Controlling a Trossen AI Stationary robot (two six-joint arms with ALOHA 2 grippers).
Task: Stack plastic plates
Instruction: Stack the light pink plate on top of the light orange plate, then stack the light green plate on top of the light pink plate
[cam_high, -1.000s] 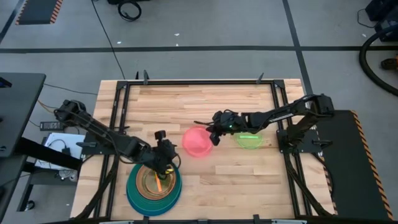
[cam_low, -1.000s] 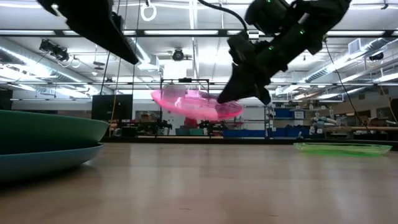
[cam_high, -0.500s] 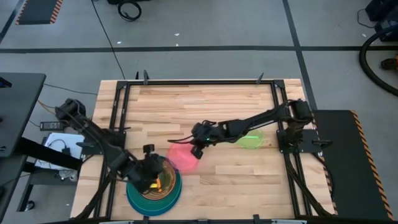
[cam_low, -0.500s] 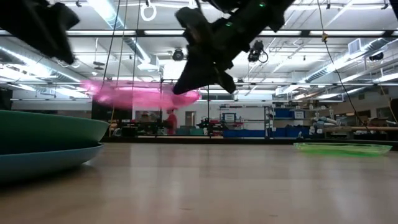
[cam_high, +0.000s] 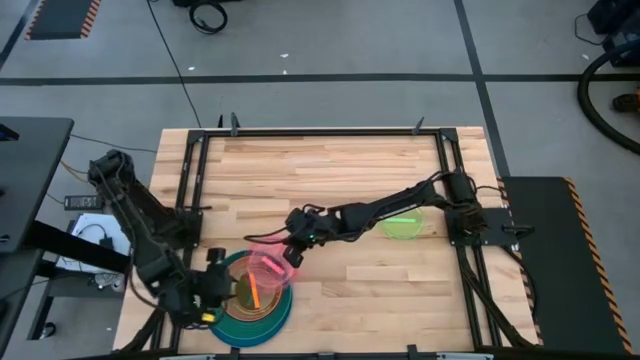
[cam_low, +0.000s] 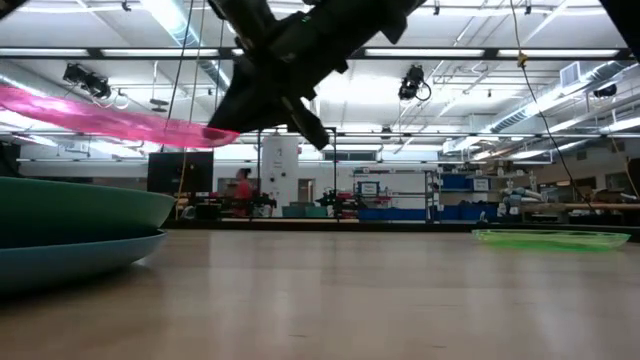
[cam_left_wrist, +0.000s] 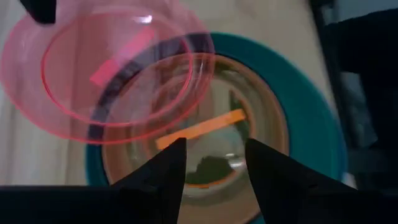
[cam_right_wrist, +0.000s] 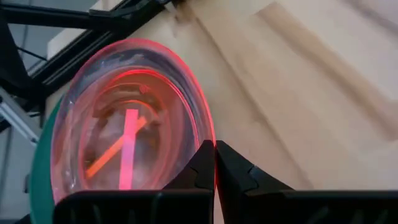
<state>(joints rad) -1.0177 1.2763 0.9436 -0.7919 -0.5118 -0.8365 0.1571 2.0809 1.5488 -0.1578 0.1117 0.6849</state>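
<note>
High view: the pink plate (cam_high: 266, 270) is pinched at its rim by the right gripper (cam_high: 294, 253) above the stack (cam_high: 247, 300); it should be centred, levelled, then released. The left gripper (cam_high: 212, 292), fingers apart and empty, waits beside.

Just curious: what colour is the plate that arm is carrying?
See-through pink plate, clearest in the right wrist view.

Bright overhead lighting; wrist views blurred close-up.

Overhead, tabletop and wrist views share the pink plate (cam_high: 266, 270).
</note>
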